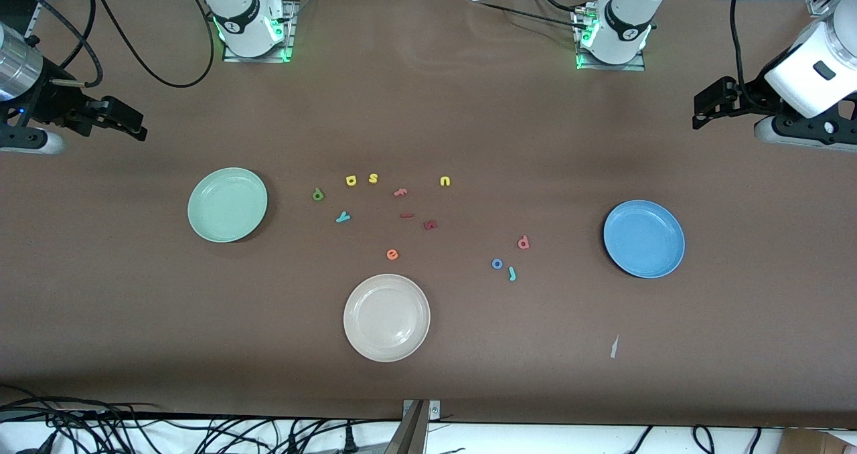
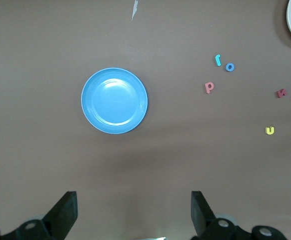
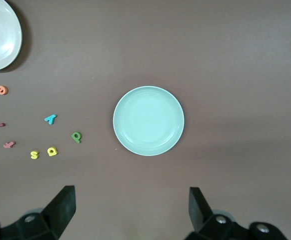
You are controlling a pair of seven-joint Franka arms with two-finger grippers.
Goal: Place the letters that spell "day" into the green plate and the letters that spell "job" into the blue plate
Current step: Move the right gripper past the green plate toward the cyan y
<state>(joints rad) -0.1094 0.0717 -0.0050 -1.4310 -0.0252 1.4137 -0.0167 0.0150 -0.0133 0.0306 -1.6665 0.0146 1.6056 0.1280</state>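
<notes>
The green plate (image 1: 227,204) (image 3: 148,120) lies toward the right arm's end of the table and holds nothing. Beside it are the green "a" (image 1: 318,194) (image 3: 76,136), the yellow "d" (image 1: 351,181) (image 3: 52,151) and the teal "y" (image 1: 343,217) (image 3: 50,118). The blue plate (image 1: 644,238) (image 2: 114,100) lies bare toward the left arm's end. Near it are the pink "d" (image 1: 523,242) (image 2: 209,87), the blue "o" (image 1: 497,264) (image 2: 230,67) and the teal "j" (image 1: 512,274) (image 2: 218,60). My right gripper (image 1: 134,124) (image 3: 132,207) hangs open and high over bare table by the green plate. My left gripper (image 1: 702,109) (image 2: 134,210) hangs open over bare table by the blue plate.
A cream-white plate (image 1: 386,317) lies mid-table, nearer the camera. Among the letters lie a yellow "s" (image 1: 373,178), a yellow "u" (image 1: 445,181), a pink "f" (image 1: 400,191), an orange "e" (image 1: 392,254) and two dark red pieces (image 1: 430,225). A white scrap (image 1: 614,347) lies nearer the camera than the blue plate.
</notes>
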